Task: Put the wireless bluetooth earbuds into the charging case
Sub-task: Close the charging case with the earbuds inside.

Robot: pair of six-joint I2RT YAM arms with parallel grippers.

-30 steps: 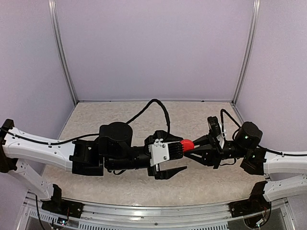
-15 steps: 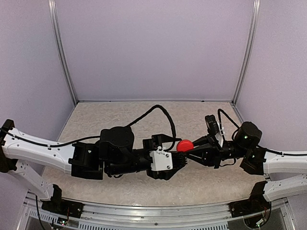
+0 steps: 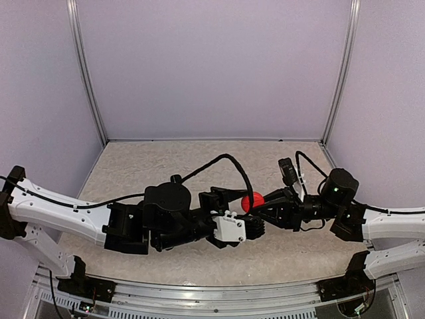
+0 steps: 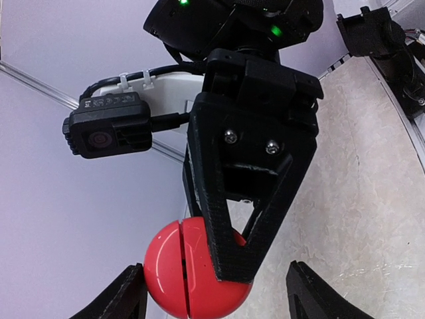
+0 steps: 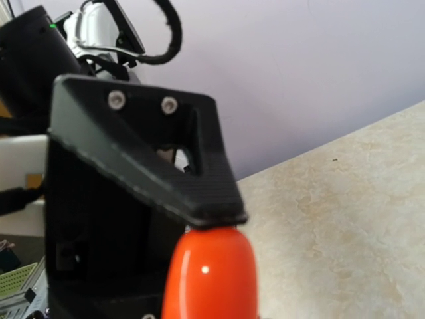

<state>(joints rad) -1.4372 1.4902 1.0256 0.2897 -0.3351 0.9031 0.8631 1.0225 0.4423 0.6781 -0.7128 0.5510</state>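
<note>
A glossy red charging case (image 3: 252, 201) hangs above the table between both arms, its lid seam closed. My right gripper (image 3: 261, 206) is shut on it from the right. In the right wrist view the upper finger (image 5: 153, 166) presses on top of the case (image 5: 211, 286). My left gripper (image 3: 246, 214) is open. In the left wrist view its two fingertips (image 4: 126, 296) stand wide apart on either side of the case (image 4: 176, 266), without touching it. The right gripper's triangular finger (image 4: 246, 199) lies across the case. No earbuds are in view.
The beige speckled tabletop (image 3: 166, 163) lies below, with purple walls and metal corner posts (image 3: 89, 86) at the back. The right wrist camera (image 4: 106, 126) and a looping black cable (image 3: 226, 163) sit close to the grippers.
My left gripper has rolled, its fingers still open around the red case. The right gripper has kept the case in about the same place.
</note>
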